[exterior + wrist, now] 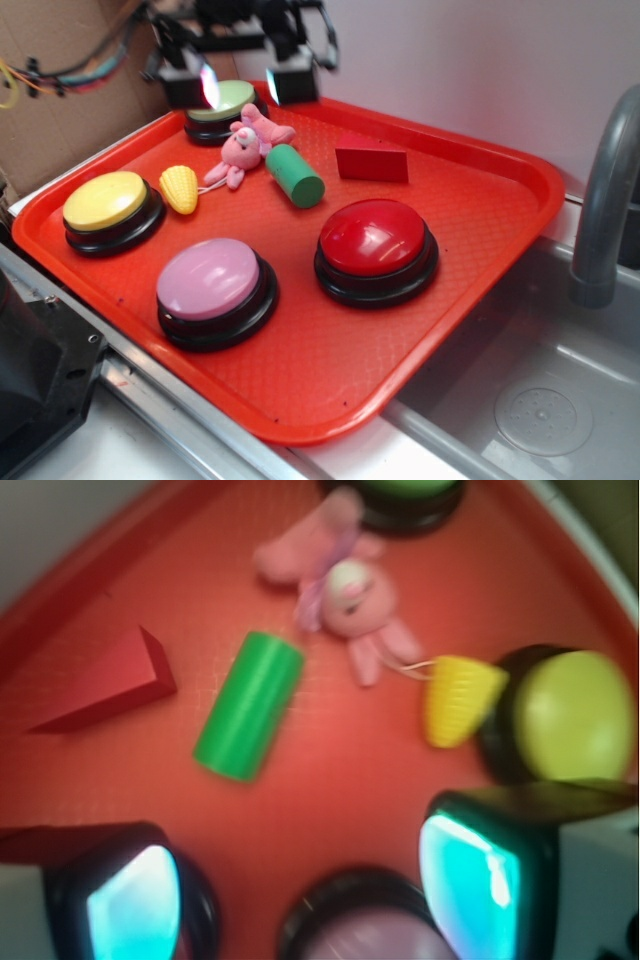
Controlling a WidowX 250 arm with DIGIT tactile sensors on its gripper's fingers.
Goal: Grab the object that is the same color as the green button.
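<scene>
Hovering with jaws wide and empty above the solid green cylinder block [249,706], lying at eleven o'clock, axis one-to-seven.

We see a red plastic tray [480,330] with a raised rim, set at an angle beside a grey sink basin [560,390]. Four large dome buttons on black bases rest on it: a pale green button [222,102] at the far corner, a yellow button [105,202] at the left edge, a pink button [210,280] near the front, and a red button [375,240] right of centre. Between them lie a green cylinder [294,175] on its side, a red wedge block [371,158] to its right, a pink plush bunny [245,145] touching the cylinder's far end, and a small yellow corn piece [181,188] just beside the yellow button.
</scene>
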